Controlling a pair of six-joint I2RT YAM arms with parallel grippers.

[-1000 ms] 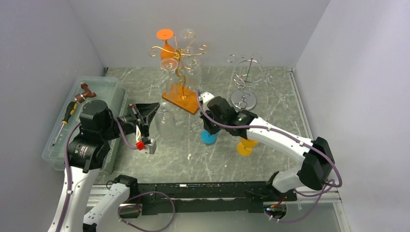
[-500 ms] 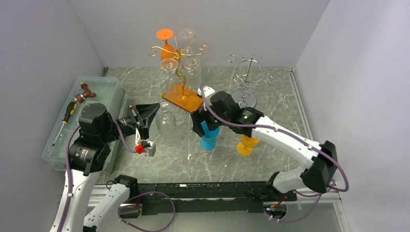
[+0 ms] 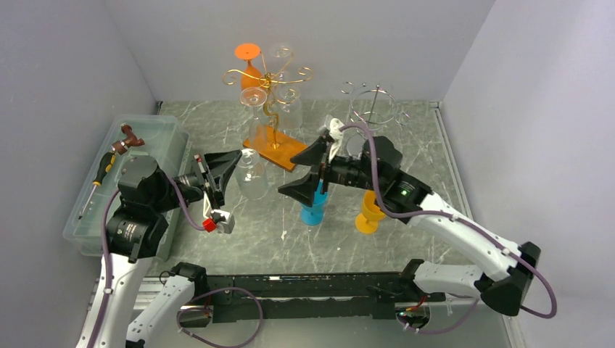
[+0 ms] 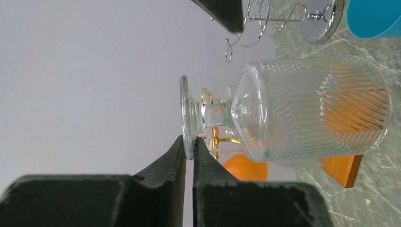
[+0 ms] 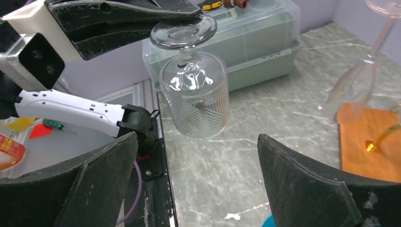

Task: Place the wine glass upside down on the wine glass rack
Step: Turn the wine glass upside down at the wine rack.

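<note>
A clear ribbed wine glass (image 3: 250, 176) hangs bowl-down above the table, left of centre. My left gripper (image 3: 230, 164) is shut on the rim of its foot (image 4: 186, 118); the bowl (image 4: 312, 109) is free. In the right wrist view the glass (image 5: 196, 101) hangs from those fingers (image 5: 123, 14). My right gripper (image 3: 309, 171) is open and empty, facing the glass from the right, a short way off; its jaws (image 5: 197, 137) stand wide apart. The gold wire rack (image 3: 270, 94) on an orange base (image 3: 275, 151) carries an orange glass and clear ones. A silver wire rack (image 3: 371, 116) stands empty.
A blue glass (image 3: 313, 210) and a yellow glass (image 3: 368, 214) stand on the marble table (image 3: 239, 239) under the right arm. A clear bin (image 3: 156, 134) with a screwdriver sits at the left edge. White walls close in on three sides.
My right gripper has opened, risen off the blue glass and swung to face left toward the held glass. The left gripper and its glass have barely moved.
</note>
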